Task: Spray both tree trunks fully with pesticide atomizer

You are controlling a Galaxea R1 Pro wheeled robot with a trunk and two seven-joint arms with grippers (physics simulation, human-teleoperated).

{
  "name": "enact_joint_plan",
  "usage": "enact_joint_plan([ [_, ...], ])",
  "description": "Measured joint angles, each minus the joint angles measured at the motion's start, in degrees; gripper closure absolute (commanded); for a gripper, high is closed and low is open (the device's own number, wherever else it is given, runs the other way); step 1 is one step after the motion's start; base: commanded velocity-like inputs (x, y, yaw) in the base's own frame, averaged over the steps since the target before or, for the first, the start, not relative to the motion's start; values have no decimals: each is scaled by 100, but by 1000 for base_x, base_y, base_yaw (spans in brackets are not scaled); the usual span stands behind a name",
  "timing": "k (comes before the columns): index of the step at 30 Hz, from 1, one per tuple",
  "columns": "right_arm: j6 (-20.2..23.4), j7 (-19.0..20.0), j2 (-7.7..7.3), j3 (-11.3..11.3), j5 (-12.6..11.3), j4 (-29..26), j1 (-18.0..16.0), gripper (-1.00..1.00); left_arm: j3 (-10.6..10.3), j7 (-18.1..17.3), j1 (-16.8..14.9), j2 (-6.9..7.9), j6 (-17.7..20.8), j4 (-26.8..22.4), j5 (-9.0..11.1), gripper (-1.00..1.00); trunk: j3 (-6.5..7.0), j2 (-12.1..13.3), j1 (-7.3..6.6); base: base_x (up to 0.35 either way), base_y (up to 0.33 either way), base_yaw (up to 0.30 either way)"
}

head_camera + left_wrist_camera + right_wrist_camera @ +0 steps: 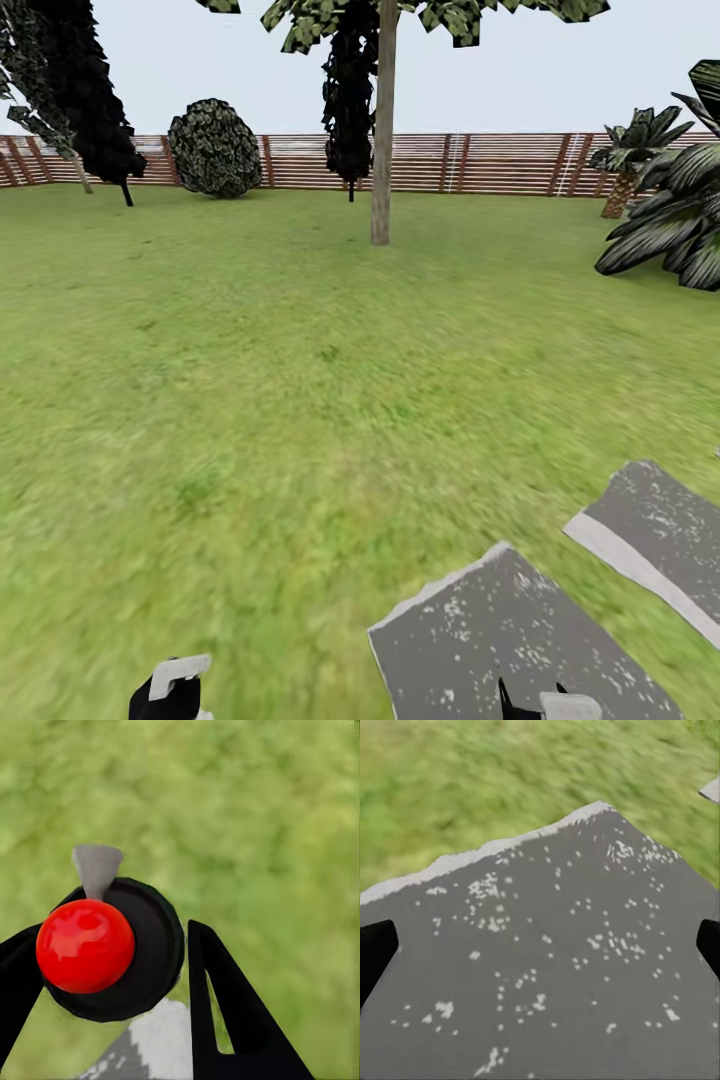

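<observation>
The pesticide atomizer is not on any stretch of grass I can make out, for it is in my left gripper; one tree (381, 130) stands ahead across the lawn (250, 380), its bare grey-brown trunk straight and plain, with no whitish specks that I can tell from here; behind it runs the slatted wooden fence (480, 162), with a round shrub (214, 148) and a dark conifer (85, 90) toward my left and palms (670, 210) on my right. I judge the task barely begun: the sprayer picked up, nothing sprayed, both trunks left to cover.

My left gripper (172, 690) hangs low at the lower edge of the head view; through its wrist camera the black fingers (232, 1012) stand spread over grass, with a red ball on a black disc between them and the lens; it is the pesticide atomizer, held in the gripper. My right gripper (545, 703) hovers over a grey speckled stone slab (555, 960), its tips wide apart at the frame's sides, holding nothing; a second slab (660, 540) lies just beside.
</observation>
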Motion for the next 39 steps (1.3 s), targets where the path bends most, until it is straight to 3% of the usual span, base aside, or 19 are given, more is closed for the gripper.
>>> enact_joint_plan([
  [39, -2, 0, -1, 2, 0, 0, 0, -100, 0, 0, 0, 0, -1, -8, 0, 100, 0, 0, 0, 340, 0, 0],
])
